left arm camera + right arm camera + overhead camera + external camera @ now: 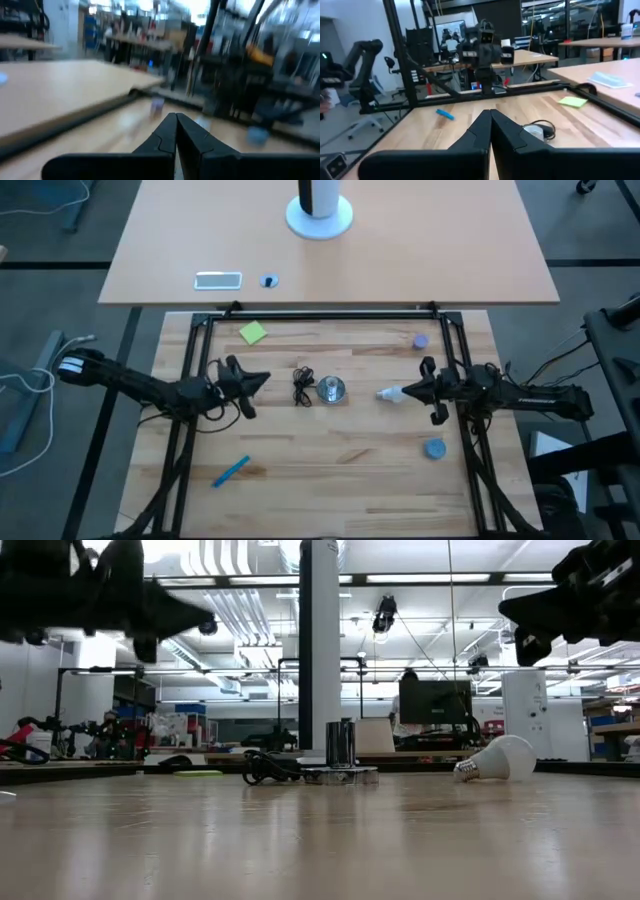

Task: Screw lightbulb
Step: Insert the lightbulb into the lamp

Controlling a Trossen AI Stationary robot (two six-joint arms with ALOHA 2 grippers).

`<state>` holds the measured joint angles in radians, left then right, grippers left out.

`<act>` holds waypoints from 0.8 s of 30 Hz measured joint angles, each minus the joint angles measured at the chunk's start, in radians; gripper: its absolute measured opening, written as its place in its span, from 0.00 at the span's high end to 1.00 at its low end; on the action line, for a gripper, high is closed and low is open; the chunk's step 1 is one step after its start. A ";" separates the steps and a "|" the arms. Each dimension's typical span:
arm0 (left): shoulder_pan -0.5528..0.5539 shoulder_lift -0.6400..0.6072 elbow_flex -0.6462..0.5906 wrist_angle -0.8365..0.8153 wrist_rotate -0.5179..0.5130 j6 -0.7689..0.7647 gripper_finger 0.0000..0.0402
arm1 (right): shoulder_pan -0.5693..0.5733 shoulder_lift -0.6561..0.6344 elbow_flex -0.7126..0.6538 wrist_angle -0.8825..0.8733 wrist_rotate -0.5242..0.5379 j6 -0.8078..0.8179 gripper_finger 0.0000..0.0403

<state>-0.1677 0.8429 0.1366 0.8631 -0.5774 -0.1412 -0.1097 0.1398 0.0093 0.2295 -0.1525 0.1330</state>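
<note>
no legible text anywhere

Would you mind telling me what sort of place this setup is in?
Probably a robotics lab or workshop: two arms work at a wooden table in a black frame, and the low view shows benches, a monitor and ceiling strip lights behind.

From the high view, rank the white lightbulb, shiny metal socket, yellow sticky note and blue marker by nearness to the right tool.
1. White lightbulb, just off the right tool tip.
2. Shiny metal socket, table centre.
3. Yellow sticky note, far left.
4. Blue marker, near left.
</note>
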 joint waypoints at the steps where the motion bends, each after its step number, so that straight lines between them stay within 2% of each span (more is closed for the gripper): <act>1: 0.000 0.000 0.022 -0.004 0.000 0.001 1.00 | 0.000 0.000 0.000 -0.001 0.008 -0.014 0.99; 4: 0.001 0.004 0.093 -0.003 -0.019 0.036 1.00 | 0.000 0.000 0.000 -0.008 0.056 -0.046 1.00; 10: 0.005 0.036 0.239 -0.091 -0.068 0.245 1.00 | 0.000 0.000 0.000 -0.005 0.158 -0.125 0.99; 13: 0.030 0.078 0.306 -0.250 -0.095 0.267 1.00 | 0.000 0.000 0.000 -0.005 0.217 -0.128 1.00; 18: 0.105 0.165 0.396 -0.586 -0.093 0.239 1.00 | 0.000 0.000 0.000 -0.004 0.401 -0.051 0.99; 24: 0.241 0.211 0.408 -0.759 -0.054 0.210 1.00 | 0.000 0.001 0.000 -0.004 0.451 -0.011 1.00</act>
<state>0.0729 1.0542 0.5450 0.1041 -0.6316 0.0689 -0.1097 0.1406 0.0093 0.2251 0.2981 0.1221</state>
